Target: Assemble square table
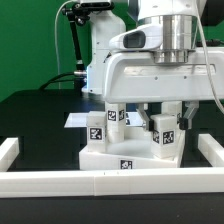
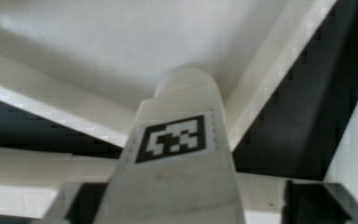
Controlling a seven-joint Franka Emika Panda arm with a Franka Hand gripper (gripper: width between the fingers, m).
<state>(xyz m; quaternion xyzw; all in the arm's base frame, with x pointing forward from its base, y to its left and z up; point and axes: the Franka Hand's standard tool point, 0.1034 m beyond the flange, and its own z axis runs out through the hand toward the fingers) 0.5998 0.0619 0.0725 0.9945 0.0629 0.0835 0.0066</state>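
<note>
Gripper [image 1: 160,112] hangs low over the tabletop [image 1: 105,155], its fingers visible on either side of a tagged white leg, though I cannot tell whether it is spread or pinching anything. In the wrist view one tapered white leg [image 2: 179,150] with a black-and-white tag rises toward the camera. White tabletop with a tagged side lies on the black table [image 1: 30,115] inside long white bars [image 1: 110,181].

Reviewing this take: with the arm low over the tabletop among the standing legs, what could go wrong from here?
1. The gripper hangs close between upright legs and; a sideways move could knock one askew.
2. In the wrist view, a leg stands mid-frame between the fingertips, but its seating on the tabletop cannot be confirmed.
</note>
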